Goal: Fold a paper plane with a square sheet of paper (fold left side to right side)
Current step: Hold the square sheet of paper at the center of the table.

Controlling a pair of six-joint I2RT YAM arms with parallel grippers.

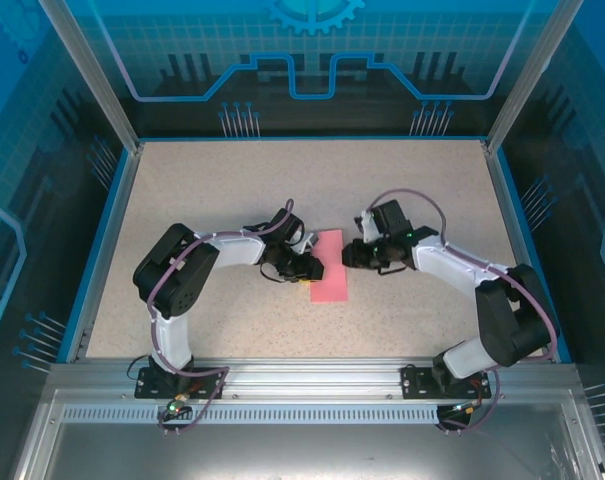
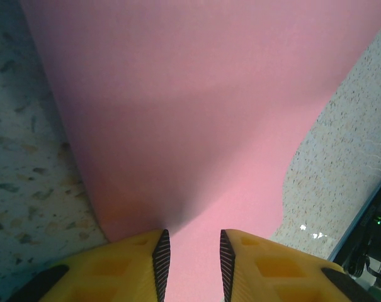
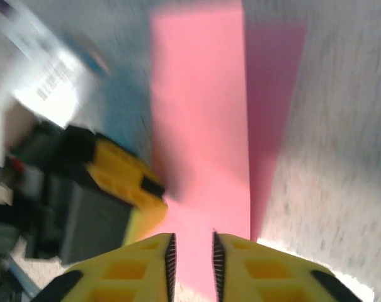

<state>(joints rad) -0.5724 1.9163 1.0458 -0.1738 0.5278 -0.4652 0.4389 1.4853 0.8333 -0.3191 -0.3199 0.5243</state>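
Step in hand, by my reading: the left-to-right fold. The square sheet of paper [image 1: 329, 268] lies mid-worktop [image 1: 202, 190] as a narrow strip; in the right wrist view one layer stands raised over another.

Left gripper [image 1: 304, 266] sits at the strip's left edge and right gripper [image 1: 348, 254] at its right edge. Both arms are bent inward with wrists low.

Both grippers are narrow, with a slim gap and pink showing through; neither clearly pinches.

Next likely calls for laying the flap flat, matching the edges, then pressing the crease.
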